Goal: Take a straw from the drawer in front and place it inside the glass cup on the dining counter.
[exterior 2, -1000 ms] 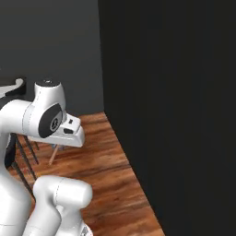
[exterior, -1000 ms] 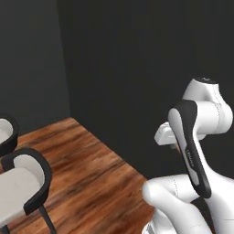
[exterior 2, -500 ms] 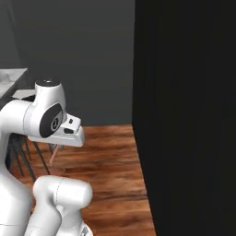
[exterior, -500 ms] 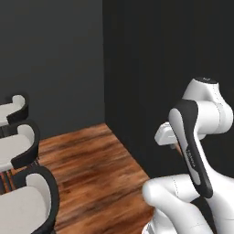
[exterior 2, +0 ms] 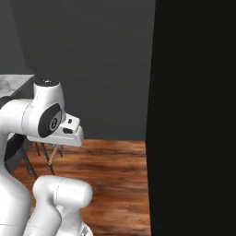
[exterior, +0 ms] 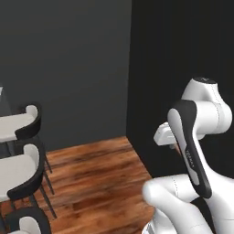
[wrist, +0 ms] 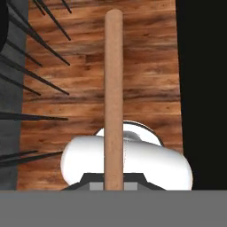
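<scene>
The whole picture has swung in both base views, so the camera has turned with the base, not the things. In the left base view more black-backed stools with pale seats (exterior: 20, 130) have come in at the left, and the black wall panel (exterior: 183, 55) now covers less of the right. In the right base view the corner of a grey-white marble worktop (exterior 2: 14, 85) has come in at the left edge.

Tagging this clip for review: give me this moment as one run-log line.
phase: carrying | hand: shut on thin orange-brown straw | below: brown wood floor | nearby: pale-seated black stools | cup: not reached
</scene>
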Controlling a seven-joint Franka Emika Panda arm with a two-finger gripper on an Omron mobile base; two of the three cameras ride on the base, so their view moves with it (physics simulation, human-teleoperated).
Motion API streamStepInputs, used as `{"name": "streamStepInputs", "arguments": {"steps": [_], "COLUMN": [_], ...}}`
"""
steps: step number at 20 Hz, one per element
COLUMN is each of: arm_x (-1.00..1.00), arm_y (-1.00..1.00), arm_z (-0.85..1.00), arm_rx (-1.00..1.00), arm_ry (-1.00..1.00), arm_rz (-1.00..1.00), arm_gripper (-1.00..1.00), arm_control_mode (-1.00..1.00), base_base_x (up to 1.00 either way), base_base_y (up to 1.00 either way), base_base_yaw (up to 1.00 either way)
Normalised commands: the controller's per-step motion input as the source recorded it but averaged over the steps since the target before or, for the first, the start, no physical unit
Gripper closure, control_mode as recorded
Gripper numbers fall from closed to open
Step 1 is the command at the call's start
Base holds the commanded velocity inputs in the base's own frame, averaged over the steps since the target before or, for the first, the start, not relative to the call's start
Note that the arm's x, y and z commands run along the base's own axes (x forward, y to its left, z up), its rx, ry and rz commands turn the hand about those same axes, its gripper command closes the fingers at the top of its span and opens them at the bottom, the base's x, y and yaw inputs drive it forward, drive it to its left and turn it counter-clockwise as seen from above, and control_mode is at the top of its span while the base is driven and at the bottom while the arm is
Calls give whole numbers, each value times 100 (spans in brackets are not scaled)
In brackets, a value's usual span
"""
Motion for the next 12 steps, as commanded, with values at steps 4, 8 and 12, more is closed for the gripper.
{"name": "streamStepInputs", "arguments": {"steps": [4, 8, 12], "arm_x": [0, 0, 0], "arm_y": [0, 0, 0], "arm_z": [0, 0, 0], "arm_rx": [0, 0, 0], "arm_ry": [0, 0, 0], "arm_rz": [0, 0, 0], "arm_gripper": [100, 100, 100], "arm_control_mode": [100, 100, 100], "base_base_x": [100, 96, 88], "base_base_y": [-41, -33, -18], "base_base_yaw": [16, 32, 46]}}
